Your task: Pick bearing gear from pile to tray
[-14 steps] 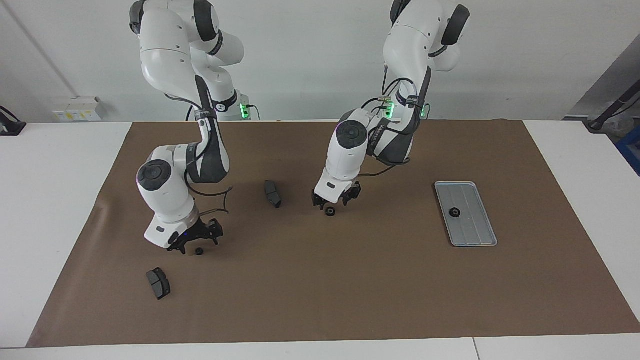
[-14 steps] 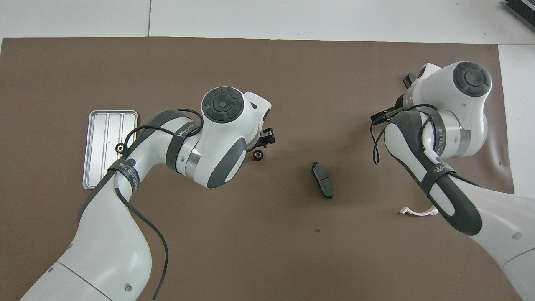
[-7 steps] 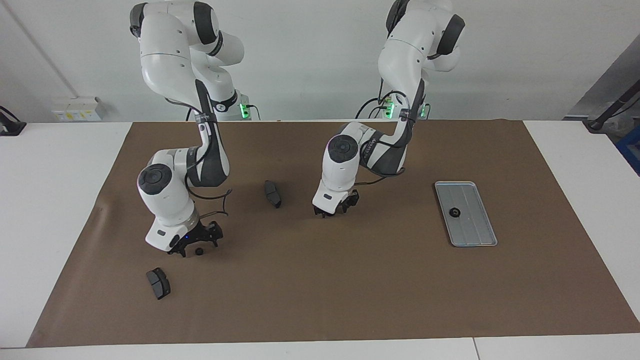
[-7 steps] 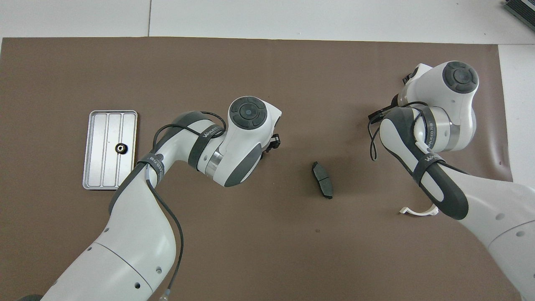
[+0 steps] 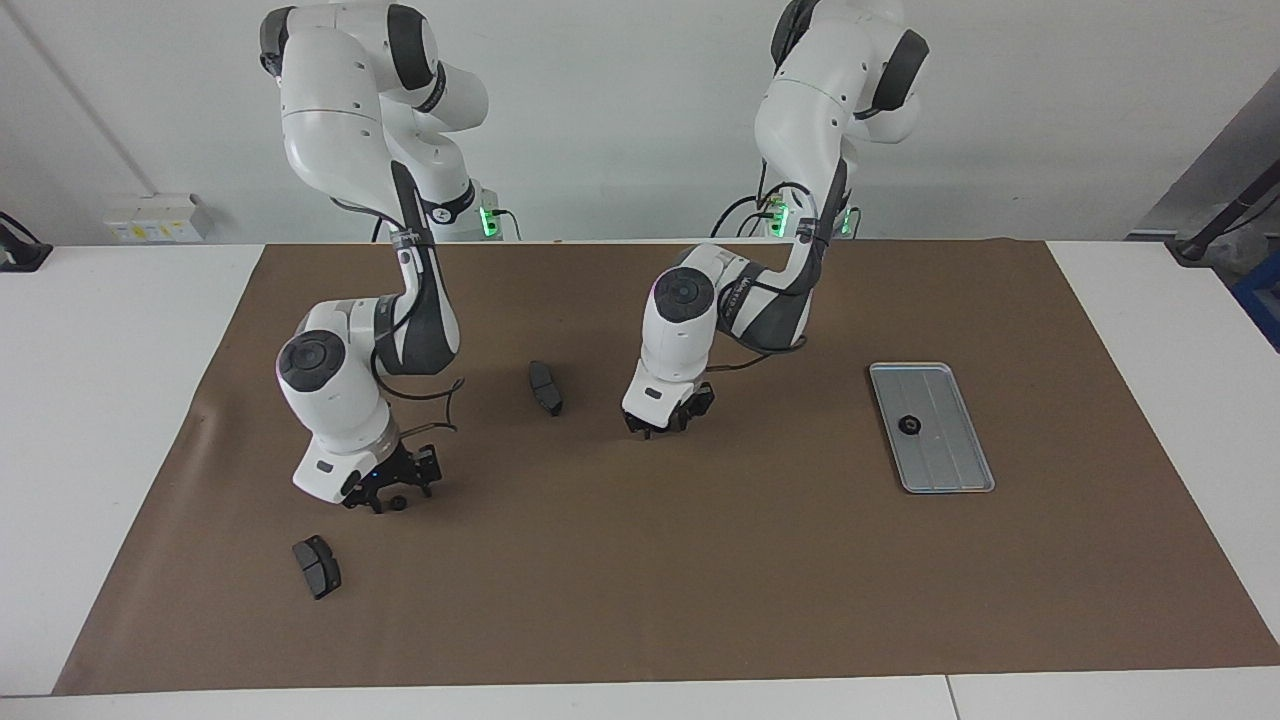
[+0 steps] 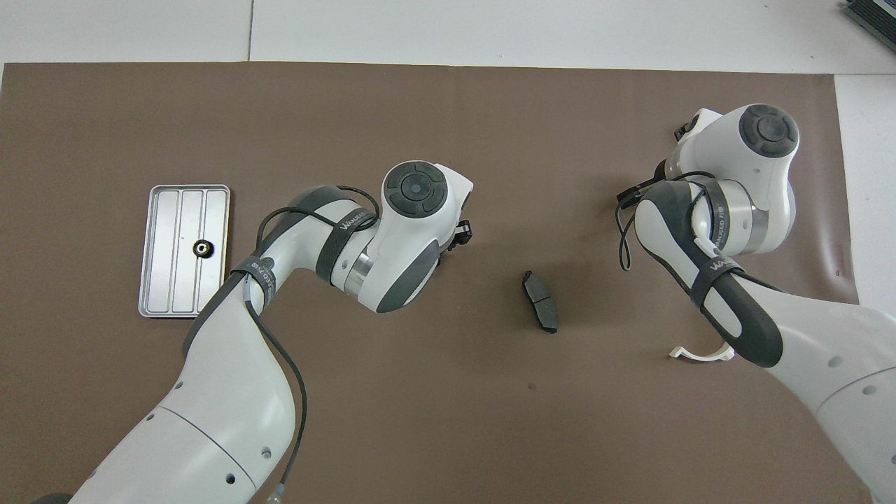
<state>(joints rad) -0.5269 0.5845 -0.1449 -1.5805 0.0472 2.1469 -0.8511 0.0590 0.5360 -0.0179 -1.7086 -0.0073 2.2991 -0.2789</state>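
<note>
Brown mat (image 5: 700, 560) — white table (image 5: 120, 400), wall.

A flat, silver-grey rectangular tray (image 5: 945, 470) with a raised rim and lengthwise grooves is laid toward the left arm's end of the counter. One small black round gear (image 5: 910, 426) is seen lying flat in it, near its middle. Another black gear (image 5: 398, 501) is seen on the brown mat toward the right arm's end.

The tray (image 5: 950, 465) looks like brushed, matt silver metal with grooves. The brown mat (image 5: 700, 580) seems smooth, matt paper. The arm shells (image 5: 340, 400) are glossy white plastic.
</note>
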